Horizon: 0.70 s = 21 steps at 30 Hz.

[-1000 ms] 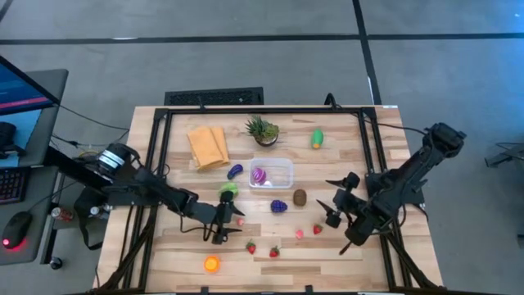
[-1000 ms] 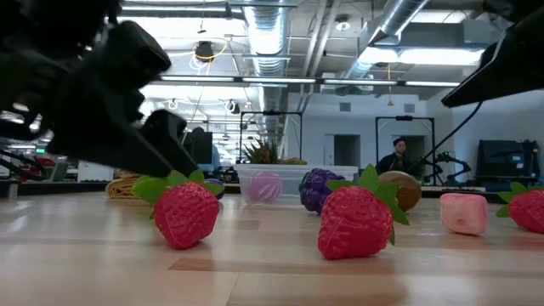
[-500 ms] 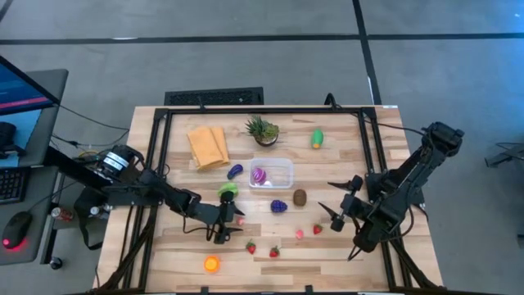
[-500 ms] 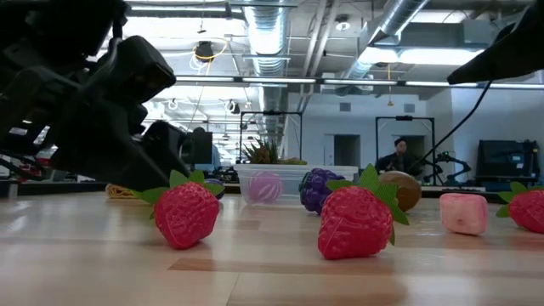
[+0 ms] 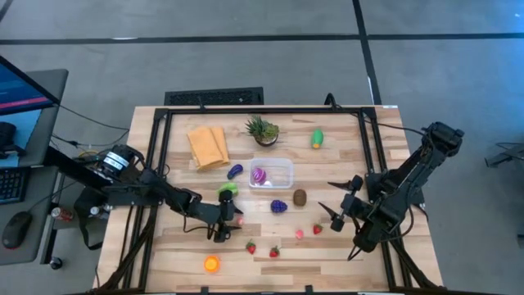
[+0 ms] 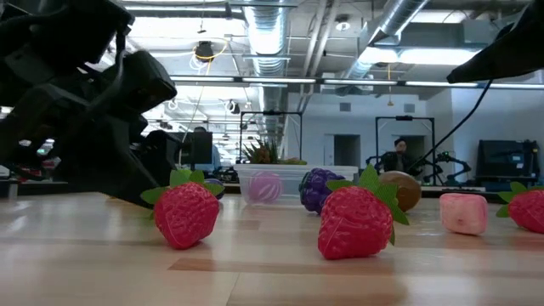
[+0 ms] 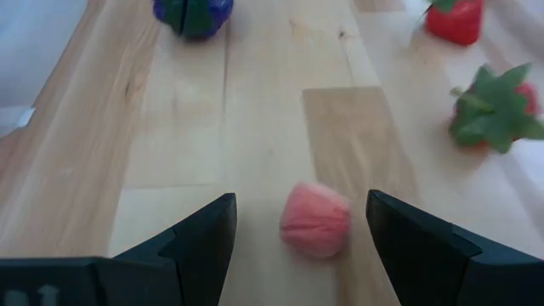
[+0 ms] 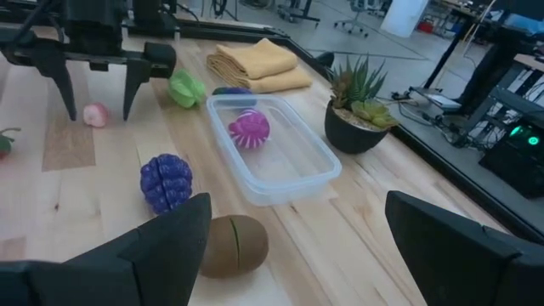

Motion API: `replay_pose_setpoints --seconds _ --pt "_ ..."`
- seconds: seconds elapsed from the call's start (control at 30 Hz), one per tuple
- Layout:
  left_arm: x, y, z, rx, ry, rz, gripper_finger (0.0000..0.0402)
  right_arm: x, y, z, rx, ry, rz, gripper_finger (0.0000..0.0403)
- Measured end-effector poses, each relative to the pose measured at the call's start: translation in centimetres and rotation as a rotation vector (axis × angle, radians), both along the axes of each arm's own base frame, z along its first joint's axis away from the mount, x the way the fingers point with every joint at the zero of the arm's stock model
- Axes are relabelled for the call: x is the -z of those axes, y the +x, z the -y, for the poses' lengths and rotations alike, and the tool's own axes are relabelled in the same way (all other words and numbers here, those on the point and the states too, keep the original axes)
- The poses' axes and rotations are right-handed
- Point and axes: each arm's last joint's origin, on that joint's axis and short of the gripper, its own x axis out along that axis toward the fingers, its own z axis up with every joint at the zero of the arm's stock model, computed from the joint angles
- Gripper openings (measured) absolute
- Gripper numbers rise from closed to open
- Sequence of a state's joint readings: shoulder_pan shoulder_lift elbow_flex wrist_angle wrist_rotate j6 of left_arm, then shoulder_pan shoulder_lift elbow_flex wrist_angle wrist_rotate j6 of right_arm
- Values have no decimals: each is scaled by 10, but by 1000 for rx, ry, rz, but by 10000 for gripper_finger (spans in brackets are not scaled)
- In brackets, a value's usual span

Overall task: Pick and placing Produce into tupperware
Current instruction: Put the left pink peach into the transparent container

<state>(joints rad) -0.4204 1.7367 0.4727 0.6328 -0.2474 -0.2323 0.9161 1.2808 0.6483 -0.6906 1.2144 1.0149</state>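
Observation:
The clear tupperware (image 5: 282,174) (image 8: 285,170) sits mid-table on its base, with a purple-pink toy (image 8: 249,127) inside. Other produce lies loose on the wood: a purple berry cluster (image 5: 279,206), a brown kiwi (image 5: 300,197), a green leafy piece (image 5: 228,189), strawberries (image 5: 251,246) (image 6: 185,212) and an orange piece (image 5: 212,264). My left gripper (image 5: 225,223) (image 7: 299,200) is open and low over the table, one finger on either side of a small pink round piece (image 7: 315,219) without touching it. My right gripper (image 5: 334,206) (image 8: 297,204) is open and hovers right of the kiwi.
A spiky potted plant (image 5: 262,129) and a folded yellow-orange cloth (image 5: 208,146) stand behind the tupperware. A green toy (image 5: 317,138) lies near the far right. A pink block (image 6: 463,212) and another strawberry (image 5: 318,229) lie near the right gripper. A person shows in the room beyond.
My left gripper has come down toward the table, settling around the pink piece and staying open. My right arm has drawn back slightly toward the table's near-right. No produce has moved.

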Motion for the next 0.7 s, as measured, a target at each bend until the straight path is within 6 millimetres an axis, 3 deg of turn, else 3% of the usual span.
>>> replay_pose_setpoints --seconds 0.13,0.47,0.7 --pt "0 0 0 1 -2 4 244 0 0 0 0 0 0 345" --pt "0 0 0 10 0 6 166 0 0 0 0 1 0 345" --pt "-1 0 1 22 -8 9 143 0 0 0 0 1 0 345"
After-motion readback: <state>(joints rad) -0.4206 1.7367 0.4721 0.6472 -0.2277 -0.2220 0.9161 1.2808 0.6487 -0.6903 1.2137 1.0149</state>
